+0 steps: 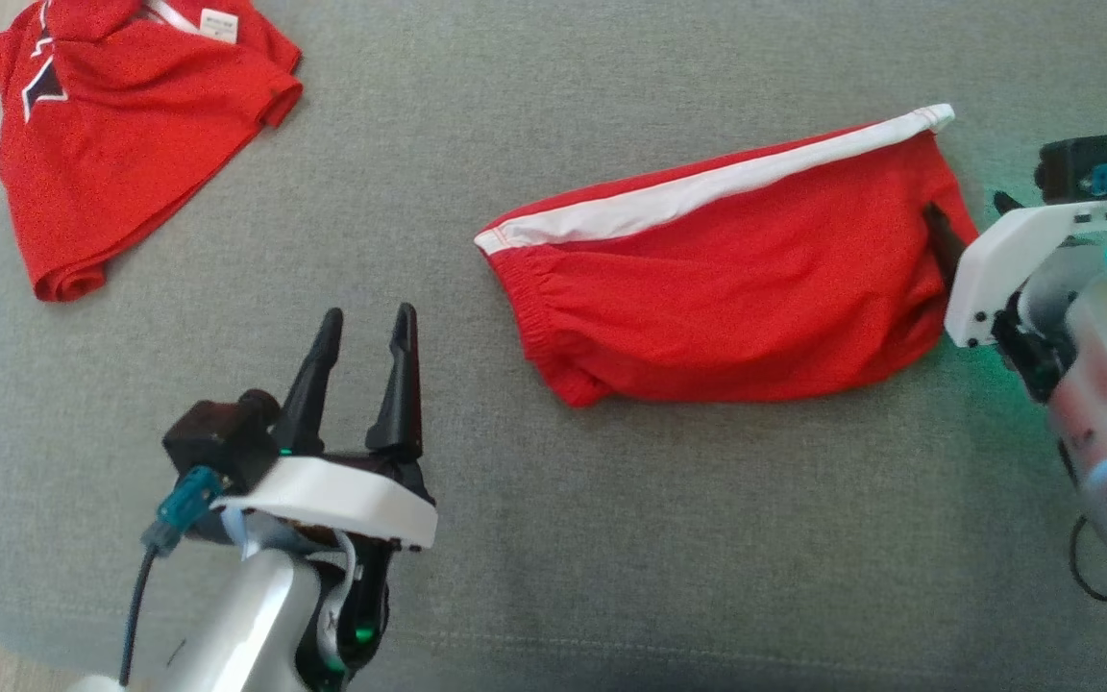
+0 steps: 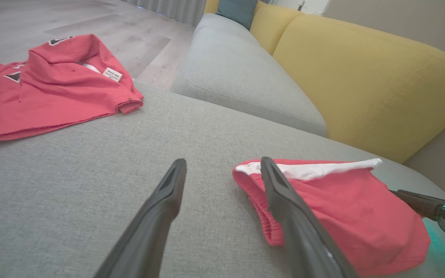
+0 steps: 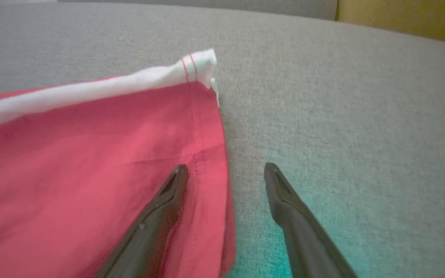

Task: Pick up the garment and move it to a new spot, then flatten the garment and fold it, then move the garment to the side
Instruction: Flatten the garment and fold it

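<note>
Currently the shorts [image 1: 726, 298] lie folded flat on the grey seat cushion [image 1: 611, 538], right of centre in the head view. The white stripe [image 1: 707, 187] runs along the far edge and the gathered waistband [image 1: 539, 322] faces the robot's left. The layers look uneven and somewhat creased, but the fold step is judged complete and the move to the side is not yet done. The right gripper [image 3: 226, 170] sits at the leg-hem end of the shorts with its fingers spread apart and nothing clamped. One finger lies over the red fabric and the other over bare cushion, so the pair straddles the hem edge; whether the tips touch the cloth cannot be told. This position suits a fresh grip on that edge. The left gripper [image 1: 368, 322] stands on the near left, apart from the shorts, fingers likewise parted and empty, pointing toward the waistband end. A red shirt [image 1: 131, 135] lies at the far left corner, well apart, and probably marks the set-aside area.
</note>
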